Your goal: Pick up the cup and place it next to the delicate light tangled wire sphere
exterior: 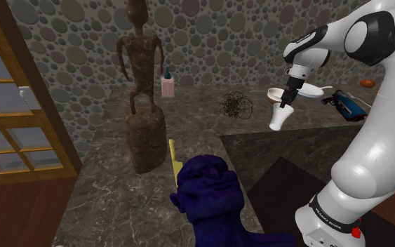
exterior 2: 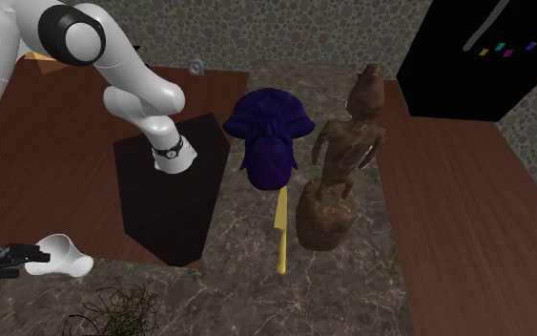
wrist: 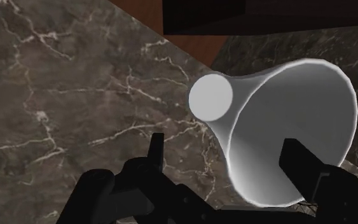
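Note:
A white flared cup stands tilted on the dark marble counter, mouth up, just right of the tangled wire sphere in the shoulder view. My black gripper is right above the cup's mouth. In the wrist view the gripper is open. One finger stands clear of the cup and the other sits at its rim. The cup's small round base points away from the hand. In the second exterior view the cup lies between the gripper and the wire sphere.
A tall brown figure statue and a purple head sculpture stand on the counter, with a yellow stick between them. A pink bottle sits by the wall. A white dish and a blue item lie behind the cup.

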Robot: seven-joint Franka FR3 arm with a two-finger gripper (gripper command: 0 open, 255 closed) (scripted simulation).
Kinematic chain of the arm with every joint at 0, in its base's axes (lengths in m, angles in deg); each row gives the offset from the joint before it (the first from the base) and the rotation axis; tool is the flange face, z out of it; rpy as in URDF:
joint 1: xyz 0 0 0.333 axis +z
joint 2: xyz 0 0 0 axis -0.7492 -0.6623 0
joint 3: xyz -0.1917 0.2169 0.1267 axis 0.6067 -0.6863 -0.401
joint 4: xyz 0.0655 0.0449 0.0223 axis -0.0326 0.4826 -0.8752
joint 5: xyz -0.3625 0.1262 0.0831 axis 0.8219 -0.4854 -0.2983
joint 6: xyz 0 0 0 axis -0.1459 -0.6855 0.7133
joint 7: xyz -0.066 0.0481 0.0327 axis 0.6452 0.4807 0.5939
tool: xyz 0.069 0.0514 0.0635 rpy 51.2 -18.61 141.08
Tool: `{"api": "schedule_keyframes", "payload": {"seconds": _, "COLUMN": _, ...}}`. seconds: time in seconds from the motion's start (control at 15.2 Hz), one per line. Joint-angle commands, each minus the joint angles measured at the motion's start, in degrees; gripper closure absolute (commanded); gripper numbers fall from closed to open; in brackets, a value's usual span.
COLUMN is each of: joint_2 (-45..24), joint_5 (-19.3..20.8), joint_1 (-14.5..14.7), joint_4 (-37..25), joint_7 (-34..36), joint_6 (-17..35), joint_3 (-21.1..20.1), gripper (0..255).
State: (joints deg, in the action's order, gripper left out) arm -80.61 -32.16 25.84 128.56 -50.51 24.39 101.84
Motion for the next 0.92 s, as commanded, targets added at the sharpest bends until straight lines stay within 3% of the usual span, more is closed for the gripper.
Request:
{"api": "schedule_keyframes", "payload": {"seconds": 0.0, "joint_2": 0.0, "joint_5": 0.0, "joint_1": 0.0, "joint_4": 0.0, "joint_7": 0.0, "joint_6": 0.0, "joint_3": 0.0, "gripper": 0}}
{"api": "schedule_keyframes", "payload": {"seconds": 0.33, "joint_2": 0.49, "joint_5": 0.89, "joint_1": -0.7, "joint_4": -6.68, "joint_7": 0.61, "joint_6": -7.08, "joint_3": 0.58, "gripper": 0}}
{"api": "schedule_keyframes", "payload": {"seconds": 0.86, "joint_2": 0.49, "joint_5": 0.89, "joint_1": -0.7, "joint_4": -6.68, "joint_7": 0.61, "joint_6": -7.08, "joint_3": 0.58, "gripper": 0}}
